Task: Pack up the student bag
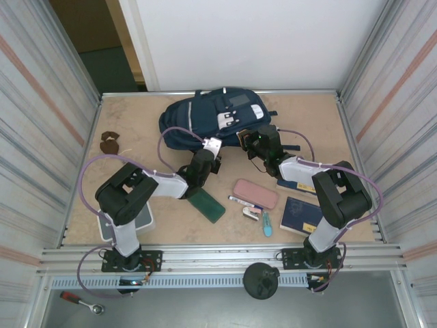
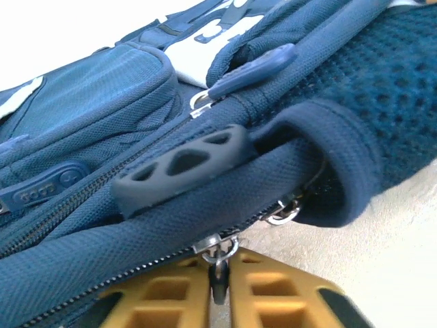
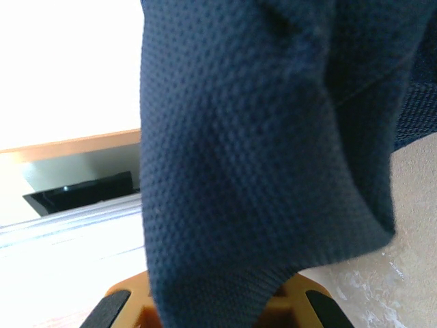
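Left gripper [image 2: 220,273] on student bag [image 2: 102,102], pinching zipper pull [image 2: 217,254]

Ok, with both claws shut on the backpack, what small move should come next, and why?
Probably the left claw should draw the zipper pull it pinches along its track, while the right claw holds its fold of mesh fabric. The student bag looks zipped shut, and the pink pouch lies outside it.

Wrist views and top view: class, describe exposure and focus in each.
Left wrist view: top-left corner blown out white, the student bag and its zipper pull sharp. Right wrist view: left background overexposed, bag mesh sharp. Top external view: evenly lit.
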